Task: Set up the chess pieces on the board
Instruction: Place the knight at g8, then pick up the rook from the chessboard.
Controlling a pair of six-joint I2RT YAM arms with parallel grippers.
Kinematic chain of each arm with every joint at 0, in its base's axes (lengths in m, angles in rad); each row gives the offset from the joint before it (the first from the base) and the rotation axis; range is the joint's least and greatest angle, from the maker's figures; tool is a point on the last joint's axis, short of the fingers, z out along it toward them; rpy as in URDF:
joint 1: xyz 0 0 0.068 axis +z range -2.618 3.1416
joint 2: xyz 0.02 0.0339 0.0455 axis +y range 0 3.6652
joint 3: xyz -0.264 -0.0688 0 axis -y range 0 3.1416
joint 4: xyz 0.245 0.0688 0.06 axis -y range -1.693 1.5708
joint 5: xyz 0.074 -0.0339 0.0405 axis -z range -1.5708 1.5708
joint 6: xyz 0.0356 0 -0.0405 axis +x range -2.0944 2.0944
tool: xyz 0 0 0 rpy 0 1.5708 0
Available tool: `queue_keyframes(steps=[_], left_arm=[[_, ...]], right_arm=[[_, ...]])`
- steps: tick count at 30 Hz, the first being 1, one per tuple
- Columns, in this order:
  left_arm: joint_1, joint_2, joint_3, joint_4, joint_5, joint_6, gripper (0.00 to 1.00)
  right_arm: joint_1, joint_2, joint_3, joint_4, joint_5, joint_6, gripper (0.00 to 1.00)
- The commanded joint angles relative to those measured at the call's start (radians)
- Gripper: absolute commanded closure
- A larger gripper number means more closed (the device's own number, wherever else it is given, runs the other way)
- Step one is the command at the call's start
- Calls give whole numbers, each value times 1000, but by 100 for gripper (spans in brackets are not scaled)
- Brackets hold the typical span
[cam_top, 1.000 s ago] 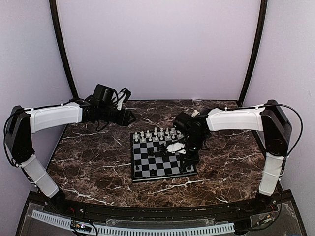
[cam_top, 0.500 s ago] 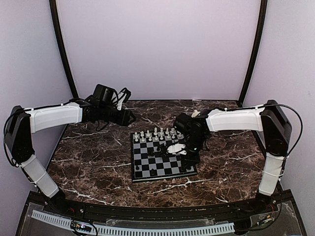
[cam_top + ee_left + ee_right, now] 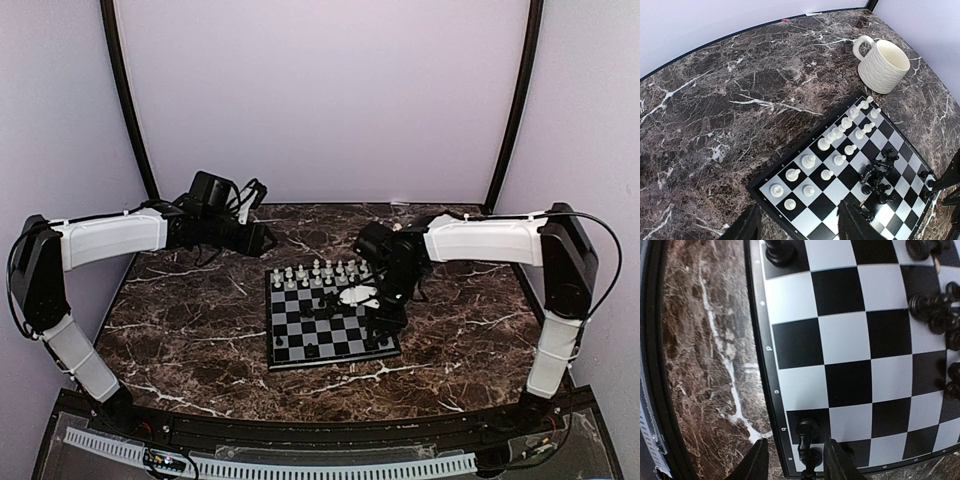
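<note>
Mid-table, on the dark marble (image 3: 180, 330): the board (image 3: 290, 325), lying flat and square to the arms. Along its far side, white pieces (image 3: 840, 140) upright in two rows. Toward the middle and right, black pieces (image 3: 875, 180) bunched in a loose clump, with a few more standing singly along the near row. Now the right gripper (image 3: 796, 442), down low over the near edge of the board, close to the right corner, fingers (image 3: 757, 462) spread and straddling one standing black piece (image 3: 807, 430), not touching it, gaps showing on both sides. Just beyond that one, toward the corner, another small black shape, half hidden, hard to make out. Over to the left gripper (image 3: 799, 206): up high, off past the far left corner, well apart from the board and angled down at it, fingers (image 3: 747, 225) wide apart, nothing between them. And just past the far right corner, a cream mug (image 3: 883, 65), upright on the marble.
</note>
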Motion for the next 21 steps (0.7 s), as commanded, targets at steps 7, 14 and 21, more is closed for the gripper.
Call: queue_keyframes(steps=[7,14,21], left_arm=[[-127,72,107,-134,-14,123,46],[-239,166,215,-271,-61,22,51],[-295,240,286,-427,-105,-70,52]], right_arm=[[-265,-266,-85,60,-163,47,61],[-544,-480,-405,349,-242,165,62],[-628,-625,-561,487,-238,179,59]])
